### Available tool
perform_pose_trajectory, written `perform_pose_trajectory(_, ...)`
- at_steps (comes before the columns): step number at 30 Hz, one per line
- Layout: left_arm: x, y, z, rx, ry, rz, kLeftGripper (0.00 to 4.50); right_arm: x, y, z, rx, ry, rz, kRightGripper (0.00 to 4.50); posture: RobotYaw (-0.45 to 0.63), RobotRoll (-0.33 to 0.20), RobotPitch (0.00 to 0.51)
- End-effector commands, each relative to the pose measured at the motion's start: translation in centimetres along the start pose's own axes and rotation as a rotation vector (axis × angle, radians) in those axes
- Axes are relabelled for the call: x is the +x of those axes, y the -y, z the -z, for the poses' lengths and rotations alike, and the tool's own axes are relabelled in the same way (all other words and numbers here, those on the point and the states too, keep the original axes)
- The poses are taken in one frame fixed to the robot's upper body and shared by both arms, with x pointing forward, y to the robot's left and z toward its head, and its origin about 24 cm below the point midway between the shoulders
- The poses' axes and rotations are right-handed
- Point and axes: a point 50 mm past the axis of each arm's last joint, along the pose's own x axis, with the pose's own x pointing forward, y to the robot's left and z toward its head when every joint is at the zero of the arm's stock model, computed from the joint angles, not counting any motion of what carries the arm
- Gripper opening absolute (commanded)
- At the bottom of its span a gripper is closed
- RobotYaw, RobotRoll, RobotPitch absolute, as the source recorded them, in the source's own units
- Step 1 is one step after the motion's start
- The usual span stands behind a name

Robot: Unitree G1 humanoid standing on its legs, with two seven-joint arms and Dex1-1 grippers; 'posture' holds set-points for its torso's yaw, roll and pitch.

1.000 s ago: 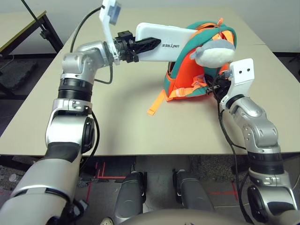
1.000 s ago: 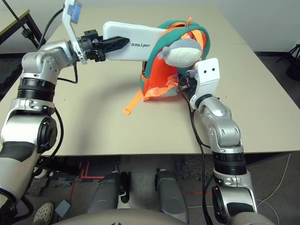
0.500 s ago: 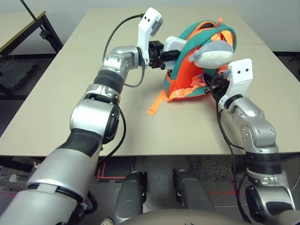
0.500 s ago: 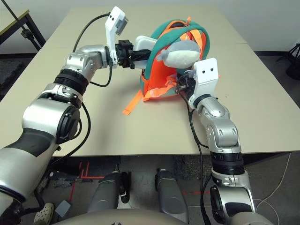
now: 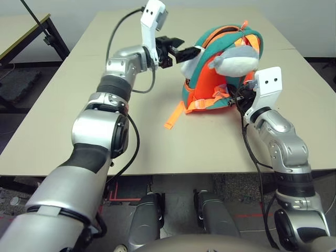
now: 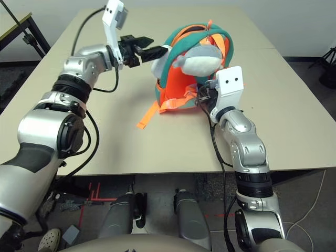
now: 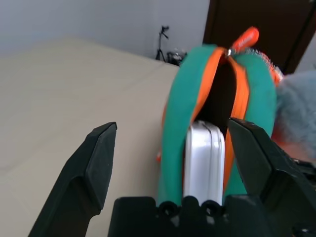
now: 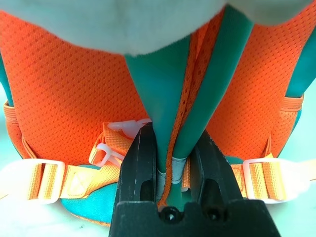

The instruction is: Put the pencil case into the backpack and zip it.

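Observation:
The orange backpack [image 5: 210, 86] with teal trim stands upright on the table, its top zip gaping. The white pencil case [image 7: 204, 153] sits inside the opening, one rounded end [image 5: 188, 55] poking out on the left side. My left gripper [image 5: 189, 45] hovers just by that end, open, its fingers [image 7: 98, 153] spread on either side of the case and not touching it. My right gripper [image 8: 175, 158] is shut on a teal and orange strap low on the backpack's near right side [image 5: 242, 97]. A grey-white plush toy [image 5: 234, 60] hangs on the front.
A loose orange strap [image 5: 176, 115] trails from the backpack onto the beige table [image 5: 105, 136]. A second table [image 5: 21, 31] stands off to the far left. A seam [image 5: 294, 50] runs across the tabletop at the right.
My left gripper carried the pencil case rightward into the backpack's opening, then opened and let go. The case now rests in the bag. The right arm stayed put.

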Motion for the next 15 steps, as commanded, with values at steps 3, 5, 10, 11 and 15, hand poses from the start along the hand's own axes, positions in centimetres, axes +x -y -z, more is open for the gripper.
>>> perform_pose_trajectory(3,-1.7,0.5,0.8,-0.015,-0.046,0.004,4.5,0.3,-0.4,0.7,0.005,-0.034,-0.025,0.7,-0.17,0.0,0.096)
perform_pose_trajectory(5,-2.1,0.8,1.2,-0.017,-0.06,0.002,4.5,0.4,-0.4,0.7,0.005,-0.035,-0.029,0.7,-0.17,0.0,0.099)
perform_pose_trajectory(10,-2.8,1.4,2.2,-0.064,-0.079,-0.003,4.5,0.4,-0.5,0.8,0.006,-0.036,-0.032,0.7,-0.17,0.0,0.104)
perform_pose_trajectory(11,-2.8,1.5,2.4,-0.076,-0.08,0.002,4.13,0.4,-0.5,0.8,0.006,-0.036,-0.033,0.7,-0.17,0.0,0.105)
perform_pose_trajectory(15,-2.7,2.1,3.2,-0.09,-0.104,0.011,2.79,0.5,-0.7,0.9,0.008,-0.037,-0.036,0.7,-0.17,0.0,0.106)
